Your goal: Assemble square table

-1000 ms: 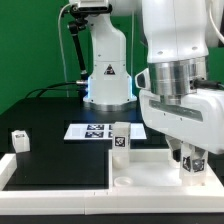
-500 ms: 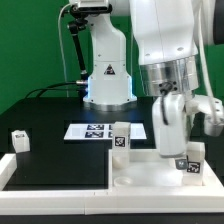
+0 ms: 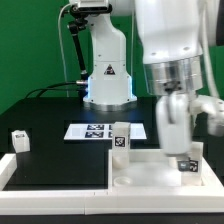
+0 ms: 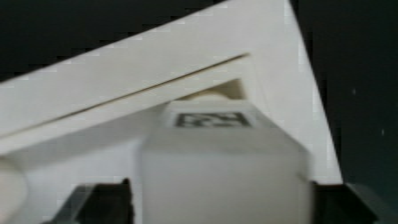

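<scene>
Tabletop [image 3: 150, 173] with one leg [image 3: 120, 139] upright at far corner, another leg [image 3: 188, 168] beneath hand [image 3: 185, 157]

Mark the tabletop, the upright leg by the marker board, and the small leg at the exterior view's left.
tabletop [image 3: 150, 172]: exterior view, bare face
upright leg [image 3: 120, 140]: exterior view, tagged front
small leg [image 3: 20, 140]: exterior view, front face

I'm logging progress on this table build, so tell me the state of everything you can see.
Tabletop: lying flat, raised edges up.
Middle leg: upright at a tabletop corner.
Right leg: upright at another corner, between the gripper's fingers.
Left leg: loose, apart from the tabletop.
Gripper: around the right leg; gripping or released, unclear.
Marker board: lying flat.
</scene>
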### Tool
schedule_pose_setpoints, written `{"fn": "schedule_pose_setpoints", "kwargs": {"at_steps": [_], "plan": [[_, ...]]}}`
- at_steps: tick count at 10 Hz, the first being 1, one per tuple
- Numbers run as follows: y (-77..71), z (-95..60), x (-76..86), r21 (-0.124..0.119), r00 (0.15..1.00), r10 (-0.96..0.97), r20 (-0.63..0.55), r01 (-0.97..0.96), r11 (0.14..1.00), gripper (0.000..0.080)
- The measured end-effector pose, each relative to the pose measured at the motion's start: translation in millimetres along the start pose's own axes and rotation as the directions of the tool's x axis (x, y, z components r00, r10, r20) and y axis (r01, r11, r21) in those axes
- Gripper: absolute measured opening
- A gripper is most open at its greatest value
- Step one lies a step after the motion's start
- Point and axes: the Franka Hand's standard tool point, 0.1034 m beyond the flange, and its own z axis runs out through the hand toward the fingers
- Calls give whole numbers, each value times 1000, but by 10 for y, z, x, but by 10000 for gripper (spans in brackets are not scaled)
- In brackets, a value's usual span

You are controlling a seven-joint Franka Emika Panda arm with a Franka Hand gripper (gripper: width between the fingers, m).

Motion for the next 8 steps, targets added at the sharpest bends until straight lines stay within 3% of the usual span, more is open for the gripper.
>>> {"fn": "schedule_pose_setpoints", "kwargs": {"at_steps": [1, 2, 5, 7, 8], "plan": [[11, 8, -24, -5, 994, -106, -10, 106, 994, 599], [7, 12, 7, -5, 987, -163, -11, 163, 987, 634], [8, 17, 13, -10, 927, -375, -14, 375, 927, 647], [16, 39, -64, -33, 734, -678, -38, 678, 735, 648], [42, 56, -74, -31, 677, -735, -40, 734, 678, 648]]}}
